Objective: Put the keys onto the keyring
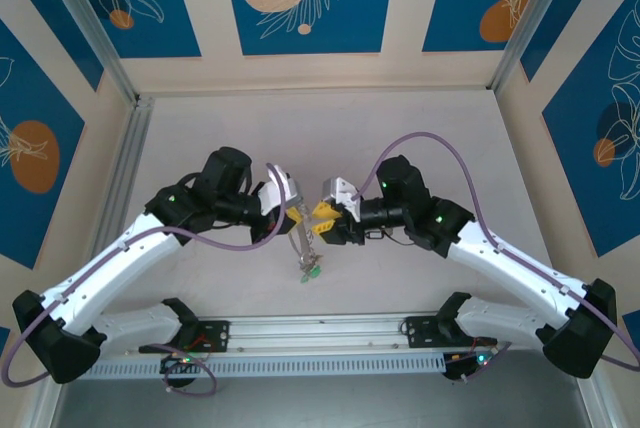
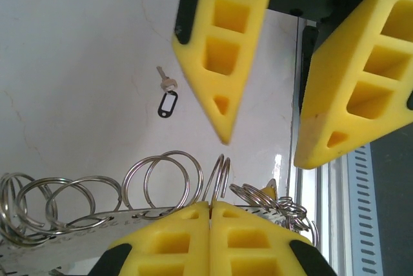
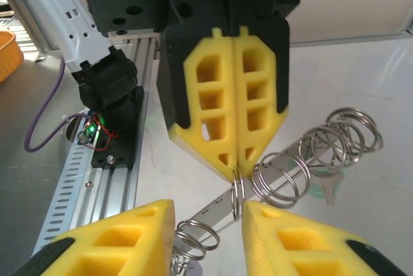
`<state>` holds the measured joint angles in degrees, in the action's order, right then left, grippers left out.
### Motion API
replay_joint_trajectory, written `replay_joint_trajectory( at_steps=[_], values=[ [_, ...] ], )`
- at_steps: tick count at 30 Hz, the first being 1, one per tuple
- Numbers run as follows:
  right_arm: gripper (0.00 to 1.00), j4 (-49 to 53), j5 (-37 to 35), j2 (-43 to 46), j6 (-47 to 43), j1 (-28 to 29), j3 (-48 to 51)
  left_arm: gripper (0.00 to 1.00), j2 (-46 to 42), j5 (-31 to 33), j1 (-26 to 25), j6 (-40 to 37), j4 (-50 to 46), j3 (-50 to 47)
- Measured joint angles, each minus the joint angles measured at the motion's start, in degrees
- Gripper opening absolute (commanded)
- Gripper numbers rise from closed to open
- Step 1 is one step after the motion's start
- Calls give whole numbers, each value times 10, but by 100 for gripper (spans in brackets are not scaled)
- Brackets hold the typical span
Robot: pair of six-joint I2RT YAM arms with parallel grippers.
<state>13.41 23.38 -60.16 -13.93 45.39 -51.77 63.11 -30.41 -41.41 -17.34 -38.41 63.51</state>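
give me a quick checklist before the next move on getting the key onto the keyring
1. Left claw shut on one silver split ring of the grey metal keyring band: ok.
2. Right claw open, with its jaws still short of that ring: ok.
3. Small silver key with a dark-framed rectangular tag in a claw: not ok. It lies on the white table, away from both claws.
4. Held ring upright and apart from its neighbours: ok.
5. Ring's coil pried open for threading: cannot tell.
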Motion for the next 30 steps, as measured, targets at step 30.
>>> replay_joint_trajectory(
  at_steps=[30],
  values=[
    [38,24,-68,-40,-47,39,-32,0,1,-1,-5,-12,-28,0]
  ],
)
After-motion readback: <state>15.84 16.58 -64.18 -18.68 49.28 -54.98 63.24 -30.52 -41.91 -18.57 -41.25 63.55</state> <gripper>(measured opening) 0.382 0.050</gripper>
